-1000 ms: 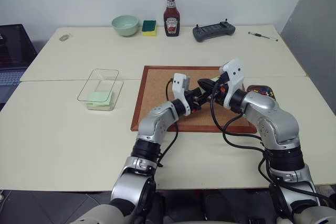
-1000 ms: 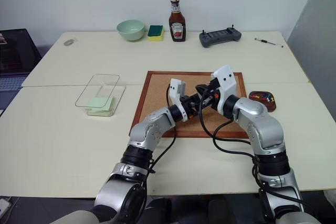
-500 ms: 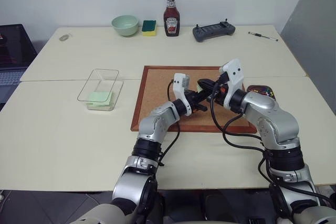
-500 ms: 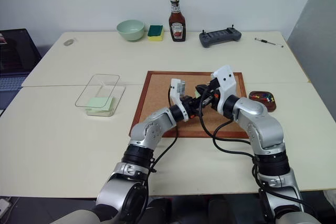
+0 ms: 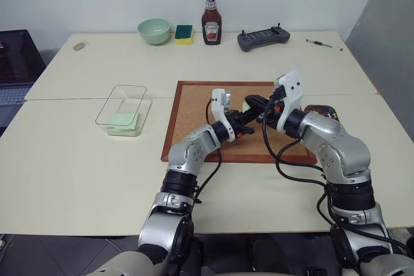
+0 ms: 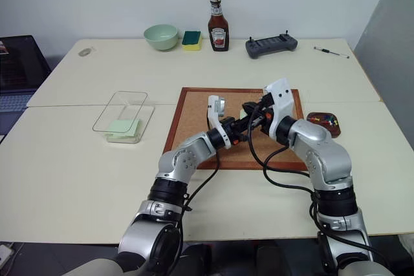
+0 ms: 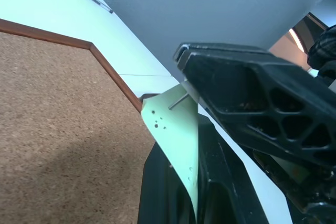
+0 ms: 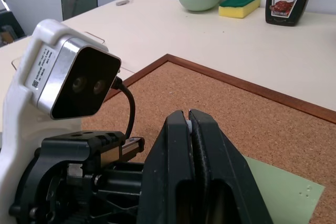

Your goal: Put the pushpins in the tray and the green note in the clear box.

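We meet our 2 black-fingered hands over the wood-framed corkboard [image 5: 194, 111] on the pale counter [image 5: 84, 159]. Our left hand [image 5: 248, 119] is clamped on the thin mint-green square paper note [image 7: 176, 129], which stands on edge between its fingers, pricked with small holes. Our right hand [image 8: 190, 129] is pressed shut just beside it; a thin metal pin shaft [image 7: 179, 101] shows at its tip against the paper, though we cannot tell whether a pushpin is truly held. The small reddish-brown tray [image 6: 323, 122], already carrying coloured pushpins, sits just off the board's right edge. The clear rectangular plastic box [image 5: 123, 105] lies well apart to the left, with a pale green pad of notes [image 5: 123, 121] at its near end. The risks from here, as we judge them: pulling the 2 hands apart too sharply could tear the sheet at the pin hole; a slack pinch could drop the pin onto the cork; and the limp paper could slip out during the long carry to the box.
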Available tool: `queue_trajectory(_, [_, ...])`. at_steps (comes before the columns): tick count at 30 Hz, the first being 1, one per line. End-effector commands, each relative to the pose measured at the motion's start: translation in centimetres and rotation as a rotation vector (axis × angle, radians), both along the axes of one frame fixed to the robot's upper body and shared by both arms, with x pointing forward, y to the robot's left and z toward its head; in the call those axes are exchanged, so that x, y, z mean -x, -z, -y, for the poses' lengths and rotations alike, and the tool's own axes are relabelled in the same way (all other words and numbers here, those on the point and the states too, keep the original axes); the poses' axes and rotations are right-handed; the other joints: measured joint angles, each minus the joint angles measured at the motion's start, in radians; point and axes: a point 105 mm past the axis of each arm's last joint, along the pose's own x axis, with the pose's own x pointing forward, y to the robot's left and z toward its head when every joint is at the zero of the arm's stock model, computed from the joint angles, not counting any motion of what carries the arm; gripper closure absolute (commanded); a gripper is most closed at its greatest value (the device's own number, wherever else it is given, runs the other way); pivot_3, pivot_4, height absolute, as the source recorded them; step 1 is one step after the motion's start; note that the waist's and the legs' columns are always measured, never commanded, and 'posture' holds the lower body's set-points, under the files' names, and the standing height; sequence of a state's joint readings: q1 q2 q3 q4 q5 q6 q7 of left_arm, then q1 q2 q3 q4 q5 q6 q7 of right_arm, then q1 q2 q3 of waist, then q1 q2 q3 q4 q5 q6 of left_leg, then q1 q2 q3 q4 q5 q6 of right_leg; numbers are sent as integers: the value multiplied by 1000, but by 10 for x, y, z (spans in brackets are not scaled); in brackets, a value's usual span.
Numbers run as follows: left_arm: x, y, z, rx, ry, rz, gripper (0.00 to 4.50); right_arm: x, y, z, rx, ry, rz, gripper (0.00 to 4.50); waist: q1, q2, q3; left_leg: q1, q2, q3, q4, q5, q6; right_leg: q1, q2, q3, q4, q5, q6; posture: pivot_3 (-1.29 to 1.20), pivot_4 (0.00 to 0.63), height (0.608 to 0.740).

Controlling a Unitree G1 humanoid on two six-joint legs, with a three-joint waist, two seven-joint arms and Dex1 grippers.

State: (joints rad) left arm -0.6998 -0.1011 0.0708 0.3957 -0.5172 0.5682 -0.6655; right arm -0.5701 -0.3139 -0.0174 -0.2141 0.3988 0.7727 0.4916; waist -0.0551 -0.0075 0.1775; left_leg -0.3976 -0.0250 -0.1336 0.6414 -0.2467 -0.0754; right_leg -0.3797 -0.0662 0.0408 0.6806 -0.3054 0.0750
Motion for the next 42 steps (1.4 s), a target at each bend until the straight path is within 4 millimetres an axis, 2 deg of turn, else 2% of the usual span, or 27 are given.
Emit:
queue_trajectory(1, [3, -12, 0, 32, 10, 33, 4488, 6, -27, 3, -39, -3, 78, 4500, 0, 0, 0, 0, 0, 0, 0, 0, 0, 0, 0, 0, 0, 0, 0, 0, 150, 740])
queue_trajectory(11, [4, -9, 1, 10, 1, 35, 4488, 8, -38, 13, -100, 10, 64, 4500, 0, 0, 0, 0, 0, 0, 0, 0, 0, 0, 0, 0, 0, 0, 0, 0, 150, 740])
queue_trajectory(18, [0, -5, -6, -14, -35, 37, 4488, 5, -44, 52, -93, 113, 72, 4500, 3, 0, 0, 0, 0, 0, 0, 0, 0, 0, 0, 0, 0, 0, 0, 0, 150, 740])
queue_trajectory(20, [-3, -1, -12, -42, -66, 39, 4488, 0, -41, 77, -17, 205, 88, 4500, 2, 0, 0, 0, 0, 0, 0, 0, 0, 0, 0, 0, 0, 0, 0, 0, 150, 740])
queue_trajectory(21, [-4, 0, -16, -57, -79, 45, 4488, -2, -37, 90, 52, 257, 100, 4500, 3, 0, 0, 0, 0, 0, 0, 0, 0, 0, 0, 0, 0, 0, 0, 0, 150, 740])
queue_trajectory(23, [-4, 2, -20, -74, -89, 55, 4488, -5, -31, 104, 141, 310, 114, 4500, 3, 0, 0, 0, 0, 1, 0, 0, 0, 0, 0, 0, 0, 0, 0, 0, 150, 740])
queue_trajectory(27, [0, 2, -27, -102, -106, 84, 4488, -8, 5, 142, 410, 432, 85, 4500, 3, -1, 0, 0, 0, 1, 0, 0, 0, 0, 0, 1, 0, 0, 0, 0, 150, 740])
queue_trajectory(30, [2, 4, -30, -118, -111, 93, 4488, -10, 25, 158, 465, 482, 50, 4500, 3, -1, 1, 0, 0, 2, 0, 0, 0, 0, 0, 1, 0, 0, 0, 0, 150, 740])
queue_trajectory(35, [4, 6, -32, -129, -117, 95, 4488, -14, 42, 174, 541, 527, 32, 4500, 2, -1, 1, 0, 0, 2, 0, 0, 0, 0, 0, 1, 0, 0, 0, 0, 150, 740])
queue_trajectory(41, [2, 5, -33, -128, -123, 95, 4488, -19, 51, 179, 566, 539, 31, 4500, 3, -1, 1, 0, 0, 2, 1, 0, 0, 0, 0, 1, 0, 0, 0, 0, 150, 740])
queue_trajectory(42, [2, 4, -33, -126, -125, 93, 4496, -19, 52, 179, 567, 540, 31, 4268, 3, -1, 1, 0, 0, 2, 1, 0, 0, 0, 0, 1, 0, 0, 0, 0, 150, 740])
